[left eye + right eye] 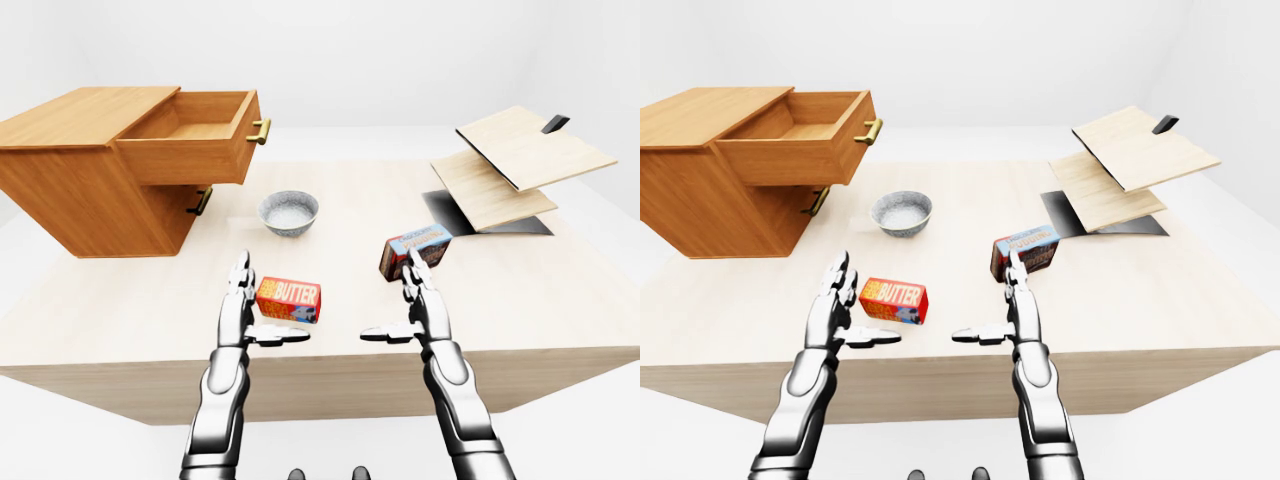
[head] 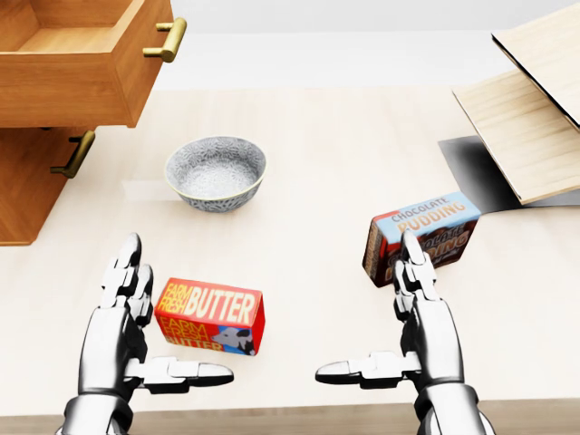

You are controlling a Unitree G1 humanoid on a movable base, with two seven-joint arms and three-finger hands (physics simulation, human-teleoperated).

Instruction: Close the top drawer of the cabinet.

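A wooden cabinet [image 1: 70, 170] stands on the table at the upper left of the left-eye view. Its top drawer [image 1: 195, 135] is pulled out, empty inside, with a brass handle [image 1: 260, 131] on its face. The lower drawer's handle [image 1: 201, 201] sits beneath it, that drawer pushed in. My left hand [image 1: 250, 305] is open low in the view, fingers straight, thumb out, well below and to the right of the cabinet. My right hand [image 1: 408, 302] is open likewise, further right. Neither touches the drawer.
A grey bowl [image 2: 216, 172] sits right of the cabinet. A red butter box [image 2: 210, 316] lies beside my left hand, and a chocolate pudding box [image 2: 426, 231] just above my right hand. Tilted wooden boards [image 1: 520, 160] on a dark stand fill the upper right. The table edge [image 1: 320, 365] runs below my hands.
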